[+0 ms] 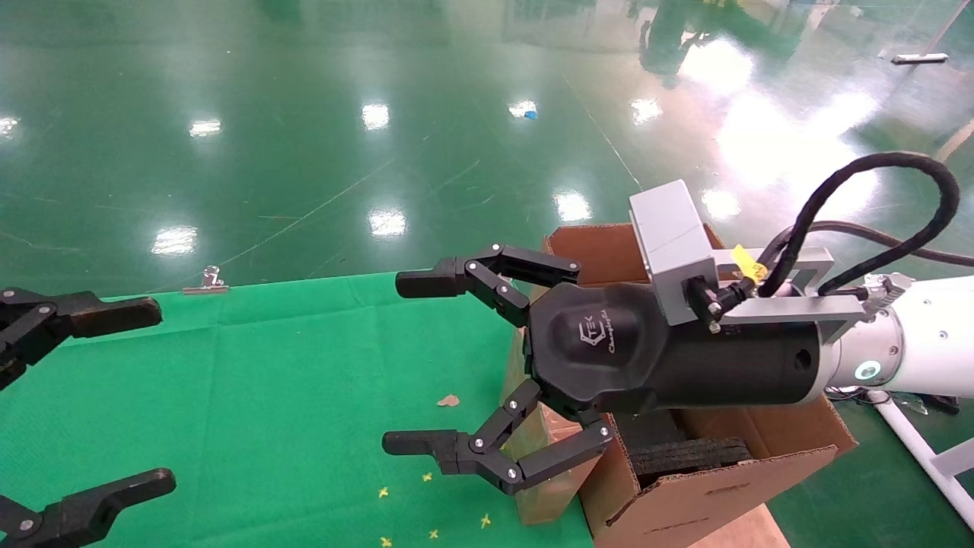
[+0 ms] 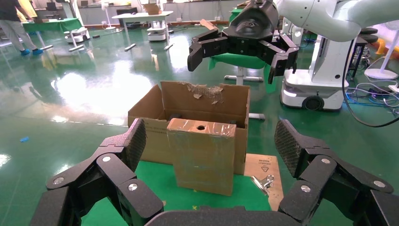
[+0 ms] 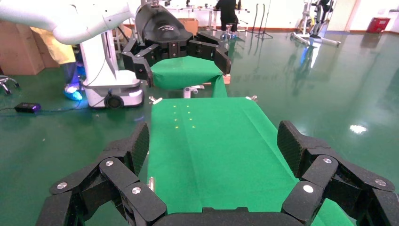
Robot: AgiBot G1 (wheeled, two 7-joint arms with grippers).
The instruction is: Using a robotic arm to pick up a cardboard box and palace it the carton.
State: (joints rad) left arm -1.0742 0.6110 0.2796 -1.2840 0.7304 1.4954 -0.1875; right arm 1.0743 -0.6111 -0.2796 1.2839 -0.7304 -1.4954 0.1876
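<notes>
Centrally, the robotic arm [image 1: 905, 342], a white tubular limb with a glowing ring, a grey box and a looping black cable, reaches in from the right edge of the green cloth-covered counter [image 1: 289, 396]. Its black right gripper [image 1: 401, 364] hangs above the cloth near that edge, the jointed fingers [image 1: 487, 275] spread wide with nothing between them; the left wrist view shows the same gripper [image 2: 242, 54] raised above the carton, jaws apart.

The cardboard box [image 2: 202, 155], a thin slab of brown cardboard with shiny tape and a small round hole in its upper narrow side, stands upright on the counter at its right edge, touching the outer wall of the carton. From the head view only part of the cardboard box [image 1: 544, 464] shows, below the right gripper's lower finger.

The carton [image 1: 708, 487], a large brown corrugated case with upright flaps, one of them torn ragged [image 2: 204, 92], sits just off the counter's right edge; black foam blocks [image 1: 689, 453] lie inside.

The black left gripper [image 1: 163, 396] is at the counter's left edge, fingers [image 2: 120, 155] spread wide and empty. A metal binder clip [image 1: 207, 281] grips the cloth at the far edge; another [image 2: 264, 181] lies near the box.
</notes>
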